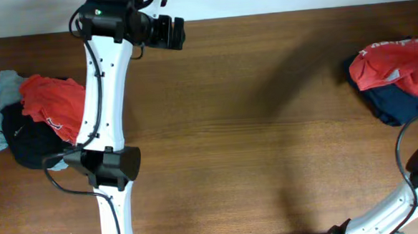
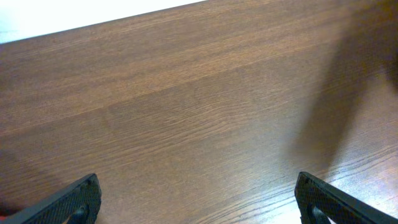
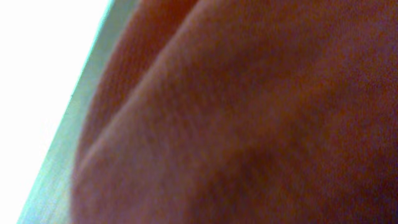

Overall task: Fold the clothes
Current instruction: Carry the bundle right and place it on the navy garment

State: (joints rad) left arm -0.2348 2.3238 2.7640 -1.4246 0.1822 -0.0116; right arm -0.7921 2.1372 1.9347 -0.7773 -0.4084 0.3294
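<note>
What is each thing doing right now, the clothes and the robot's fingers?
left clothes pile, crumpled, unfolded.
right clothes pile, crumpled, red on navy.
left fingers, wide open over bare table.
right fingers, shut, hidden; orange-red cloth fills their camera.

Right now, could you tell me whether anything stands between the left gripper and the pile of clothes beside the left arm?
No loose thing does. The left gripper hangs open over bare table. Only that arm's own white link lies between it and the clothes, a red, black and grey-blue heap beside the link.
</note>
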